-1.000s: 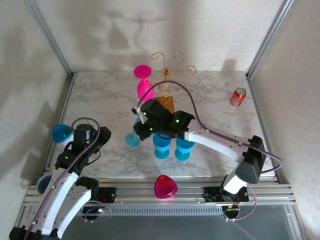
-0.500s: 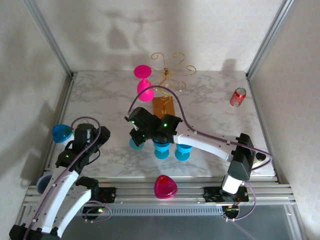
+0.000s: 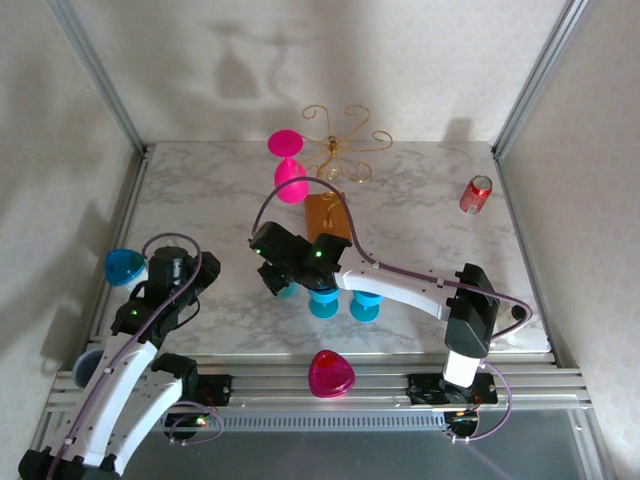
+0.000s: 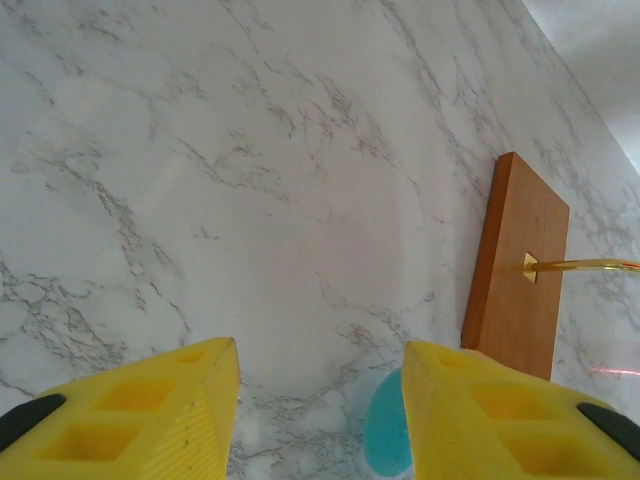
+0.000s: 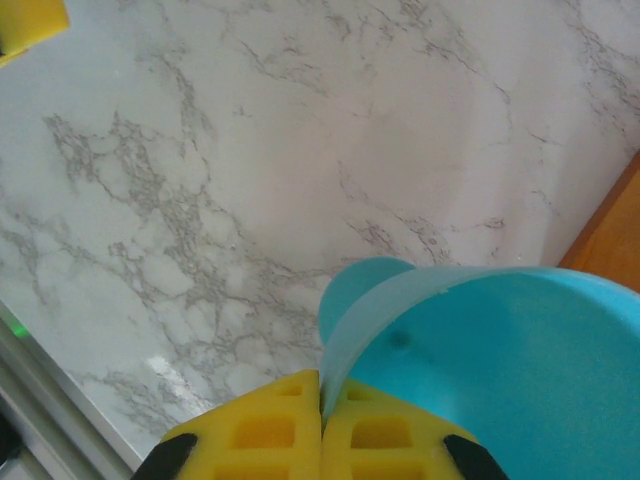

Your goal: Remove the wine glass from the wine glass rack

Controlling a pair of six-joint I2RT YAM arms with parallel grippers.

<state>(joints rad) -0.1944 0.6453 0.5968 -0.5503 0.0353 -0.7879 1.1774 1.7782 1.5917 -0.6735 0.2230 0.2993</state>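
The gold wire wine glass rack (image 3: 341, 146) stands at the back on its orange-brown wooden base (image 3: 327, 212), also in the left wrist view (image 4: 516, 268). A pink wine glass (image 3: 288, 168) hangs upside down from its left arm. My right gripper (image 5: 322, 392) is shut on the rim of a blue wine glass (image 5: 500, 370), held low over the marble in front of the rack; the round foot (image 5: 362, 288) shows beyond the bowl. From above, the right gripper (image 3: 284, 272) hides most of that glass. My left gripper (image 4: 320, 362) is open, nothing between its fingers.
Two blue glasses (image 3: 323, 296) (image 3: 367, 299) stand just right of the held one. A pink glass (image 3: 330, 373) lies on the front rail. Another blue glass (image 3: 122, 266) sits by the left arm. A red can (image 3: 476, 194) stands at the right.
The right arm has come down with the blue glass, in front of the rack's base. The left arm has stayed put, its jaws slightly wider.
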